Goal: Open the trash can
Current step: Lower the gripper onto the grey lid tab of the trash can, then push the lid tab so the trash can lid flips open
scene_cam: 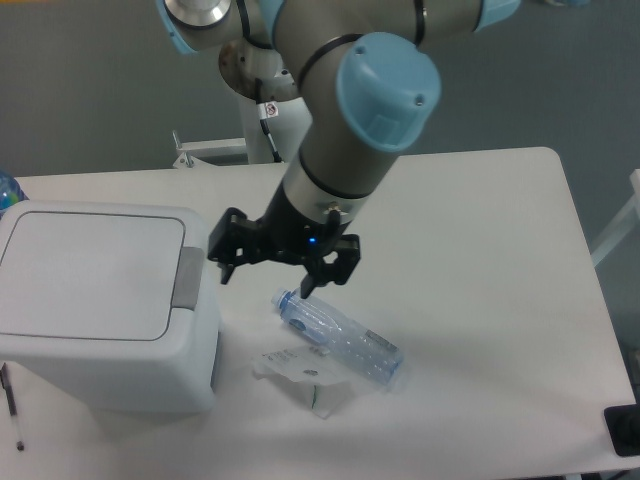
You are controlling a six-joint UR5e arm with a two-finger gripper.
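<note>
The white table (480, 260) has a smooth matte top with rounded corners, and it carries the trash can, a bottle and a wrapper. The robot arm (350, 130), grey tubes with glossy light-blue caps, reaches down from the back over the middle of the table. At the left front stands the trash can (105, 310), a boxy white plastic bin with rounded corners; its flat lid (85, 270) lies shut, and the grey rectangular push tab (188, 277) sits on the rim at the lid's right edge. The black gripper (272, 277) hangs just right of that tab, apart from the can, its two fingers spread wide with nothing between them; a small blue light glows on its body. Below and to the right of the gripper a clear plastic bottle (345, 340) lies on its side, slanting down to the right, its ribbed wall shiny. A crumpled piece of clear wrapper (300, 372) rests against the bottle's near side, between it and the can.
</note>
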